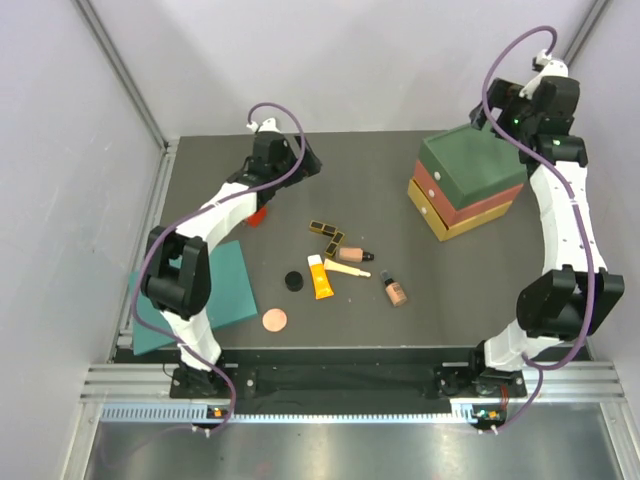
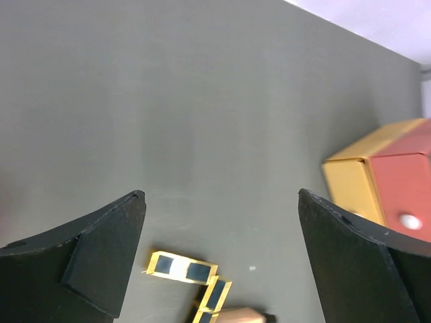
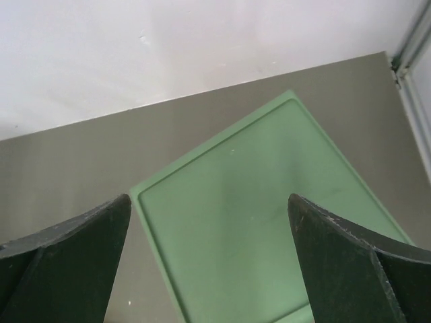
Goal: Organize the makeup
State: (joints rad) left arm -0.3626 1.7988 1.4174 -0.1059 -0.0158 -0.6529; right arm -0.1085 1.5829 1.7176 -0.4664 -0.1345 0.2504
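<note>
Both pincers fully spread, nothing in either: left pincer (image 2: 221,198) hangs over bare table (image 1: 380,160) at the back-left of the makeup cluster, right pincer (image 3: 209,200) hangs above the green top of the drawer box (image 1: 468,182) at far right, well apart from all the makeup. Left wrist view: black-gold palette (image 2: 190,271) sits just below and between my fingertips, no contact, drawer box off to the right. Makeup is all loose mid-table between my arms. Palette lies farthest back, unfolded in a zigzag. The far beige bottle (image 1: 355,253) lies on its side just beside the palette's near end, black cap pointing right. The cream stick (image 1: 347,268) lies just in front of that bottle. The orange tube (image 1: 320,279) is just left of the stick, white cap at its far end and close to the stick; can't tell if they touch. The black round compact (image 1: 294,281) is just left of the tube. The near beige bottle (image 1: 395,290) lies alone to the right of the group. The copper disc (image 1: 274,320) is nearest the front edge, close to the corner of the teal sheet (image 1: 228,285), which lies under my left arm. Something small and red (image 1: 257,216) shows from under my left forearm, mostly hidden.
</note>
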